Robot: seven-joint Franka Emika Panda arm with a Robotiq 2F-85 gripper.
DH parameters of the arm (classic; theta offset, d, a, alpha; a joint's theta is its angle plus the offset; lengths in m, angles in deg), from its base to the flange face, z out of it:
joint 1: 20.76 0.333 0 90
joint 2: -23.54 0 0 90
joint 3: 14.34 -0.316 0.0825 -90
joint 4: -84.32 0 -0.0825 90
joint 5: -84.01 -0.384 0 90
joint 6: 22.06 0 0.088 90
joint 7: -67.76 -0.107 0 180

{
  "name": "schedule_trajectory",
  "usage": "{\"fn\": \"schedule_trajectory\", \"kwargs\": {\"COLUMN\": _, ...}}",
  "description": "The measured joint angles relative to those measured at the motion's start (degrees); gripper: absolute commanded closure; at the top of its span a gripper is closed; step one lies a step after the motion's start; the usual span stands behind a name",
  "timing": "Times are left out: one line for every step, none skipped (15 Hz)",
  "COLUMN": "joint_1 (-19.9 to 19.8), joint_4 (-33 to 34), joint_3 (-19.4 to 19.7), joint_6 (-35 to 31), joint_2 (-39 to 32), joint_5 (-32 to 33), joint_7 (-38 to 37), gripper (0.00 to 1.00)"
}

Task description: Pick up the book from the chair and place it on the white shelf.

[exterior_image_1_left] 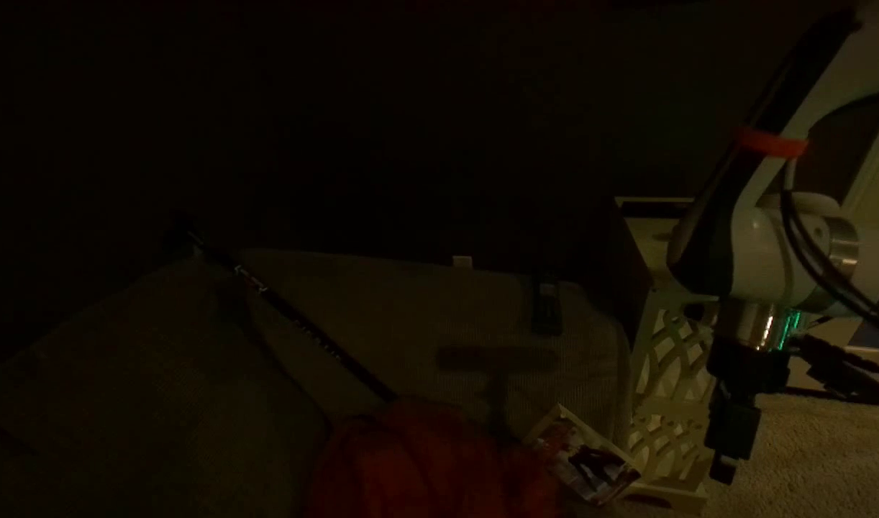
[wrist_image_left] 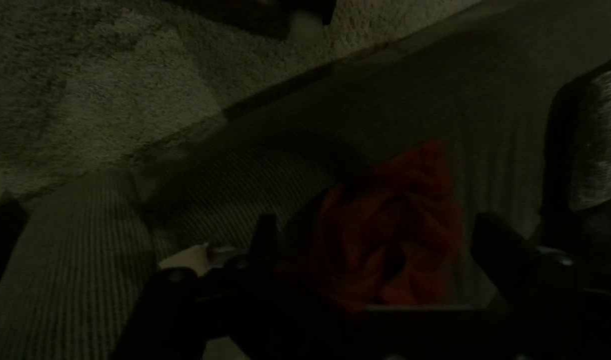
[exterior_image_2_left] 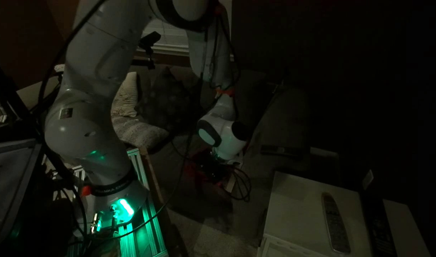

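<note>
Across the left and middle of an exterior view spreads the chair [exterior_image_1_left: 425, 316], ribbed and dim, with a black stick [exterior_image_1_left: 317, 338] slanting over it from the upper left. The stick's lower end runs to a red cloth [exterior_image_1_left: 425, 460] at the bottom middle. Further right and higher up, on the chair, lies a black oblong [exterior_image_1_left: 547, 313]. The book [exterior_image_1_left: 587, 460] is at the lower right, askew and just beside the cloth, its pale border and its reddish and dark patches showing; what it rests on is too dim to tell. To its right stands the shelf [exterior_image_1_left: 666, 406], its lattice side showing. At the far right hangs the arm [exterior_image_1_left: 770, 252], its gripper [exterior_image_1_left: 724, 469] pointing down, apart from the book.

In an exterior view, cushions [exterior_image_2_left: 141, 132] sit left of centre, seen past the arm; the gripper hangs at mid-frame in front of the cloth, and at the lower right the shelf's top bears a remote [exterior_image_2_left: 335, 223].

In the wrist view, carpet [wrist_image_left: 110, 90] fills the upper left. Below it a pale corner, seemingly the book's, shows just beside the finger [wrist_image_left: 264, 237] nearer the left edge. The jaws are released, their tips well apart, the cloth visible through the gap.
</note>
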Motion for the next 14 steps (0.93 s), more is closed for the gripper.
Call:
{"fn": "schedule_trajectory", "kwargs": {"joint_1": -1.1, "joint_4": 2.26, "joint_3": -0.83, "joint_6": -1.68, "joint_2": -3.23, "joint_5": -3.28, "joint_7": 1.72, "gripper": 0.0}}
{"fn": "schedule_trajectory", "kwargs": {"joint_1": -2.14, "joint_4": 4.52, "joint_3": -1.77, "joint_6": -2.99, "joint_2": -6.11, "joint_5": -6.1, "joint_7": 3.45, "gripper": 0.0}}
{"fn": "schedule_trajectory", "kwargs": {"joint_1": -2.97, "joint_4": 6.62, "joint_3": -2.54, "joint_6": -3.6, "joint_2": -8.74, "joint_5": -7.9, "joint_7": 4.8, "gripper": 0.0}}
{"fn": "schedule_trajectory", "kwargs": {"joint_1": -3.52, "joint_4": 8.42, "joint_3": -2.98, "joint_6": -3.65, "joint_2": -10.99, "joint_5": -8.23, "joint_7": 5.37, "gripper": 0.0}}
{"fn": "schedule_trajectory", "kwargs": {"joint_1": -3.76, "joint_4": 9.72, "joint_3": -3.15, "joint_6": -3.64, "joint_2": -12.64, "joint_5": -8.23, "joint_7": 5.42, "gripper": 0.0}}
{"fn": "schedule_trajectory", "kwargs": {"joint_1": -3.83, "joint_4": 10.57, "joint_3": -3.18, "joint_6": -3.64, "joint_2": -13.68, "joint_5": -8.23, "joint_7": 5.45, "gripper": 0.0}}
{"fn": "schedule_trajectory", "kwargs": {"joint_1": -3.83, "joint_4": 11.02, "joint_3": -3.19, "joint_6": -3.64, "joint_2": -14.24, "joint_5": -8.23, "joint_7": 5.45, "gripper": 0.0}}
{"fn": "schedule_trajectory", "kwargs": {"joint_1": -3.82, "joint_4": 11.1, "joint_3": -3.17, "joint_6": -3.64, "joint_2": -14.33, "joint_5": -8.22, "joint_7": 5.45, "gripper": 0.0}}
{"fn": "schedule_trajectory", "kwargs": {"joint_1": -3.87, "joint_4": 11.19, "joint_3": -3.25, "joint_6": -4.24, "joint_2": -14.33, "joint_5": -8.34, "joint_7": 5.93, "gripper": 0.0}}
{"fn": "schedule_trajectory", "kwargs": {"joint_1": -4.1, "joint_4": 11.49, "joint_3": -3.63, "joint_6": -5.34, "joint_2": -14.34, "joint_5": -9.24, "joint_7": 7.52, "gripper": 0.0}}
{"fn": "schedule_trajectory", "kwargs": {"joint_1": -4.59, "joint_4": 12.11, "joint_3": -4.36, "joint_6": -6.99, "joint_2": -14.51, "joint_5": -10.79, "joint_7": 9.96, "gripper": 0.0}}
{"fn": "schedule_trajectory", "kwargs": {"joint_1": -5.15, "joint_4": 13.06, "joint_3": -5.24, "joint_6": -8.97, "joint_2": -14.92, "joint_5": -12.68, "joint_7": 12.81, "gripper": 0.0}}
{"fn": "schedule_trajectory", "kwargs": {"joint_1": -5.83, "joint_4": 14.19, "joint_3": -6.14, "joint_6": -10.64, "joint_2": -15.57, "joint_5": -14.71, "joint_7": 15.77, "gripper": 0.0}}
{"fn": "schedule_trajectory", "kwargs": {"joint_1": -6.6, "joint_4": 15.5, "joint_3": -7.04, "joint_6": -11.76, "joint_2": -16.37, "joint_5": -16.78, "joint_7": 18.66, "gripper": 0.0}}
